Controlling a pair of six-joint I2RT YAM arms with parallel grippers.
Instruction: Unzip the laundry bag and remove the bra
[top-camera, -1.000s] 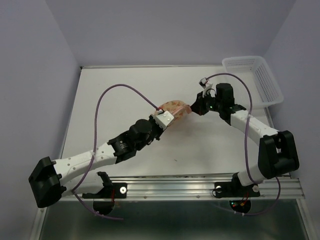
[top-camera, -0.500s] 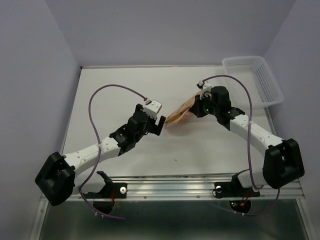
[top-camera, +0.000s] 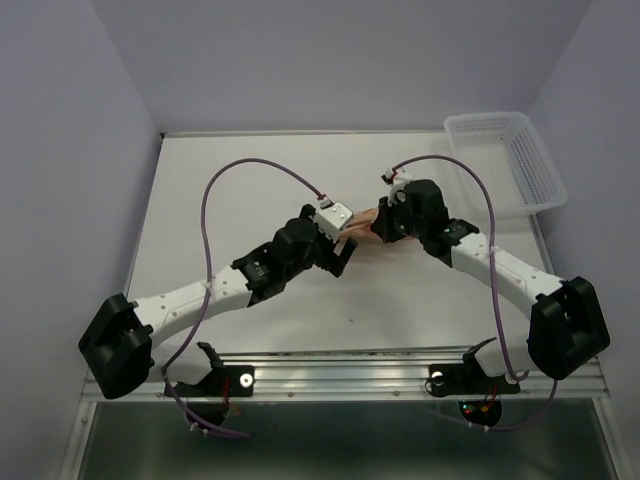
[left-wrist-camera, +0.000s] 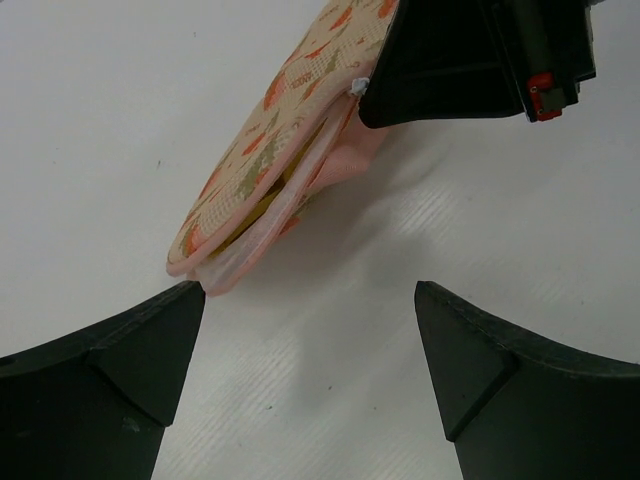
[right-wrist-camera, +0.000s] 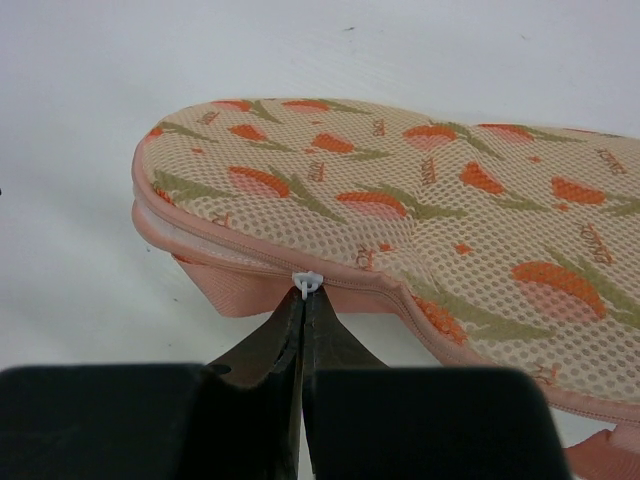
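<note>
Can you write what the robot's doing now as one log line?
right fingers: shut on zip pull | left fingers: open beside laundry bag end | zip: partly open | bra: inside, yellow sliver showing

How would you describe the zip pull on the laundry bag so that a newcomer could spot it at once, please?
Near the middle of the white table is the cream-peach laundry bag with orange print. On its pink zip edging sits the zip pull: a tiny white tab, unlike the pink trim around it, pinched in the right end effector.
</note>
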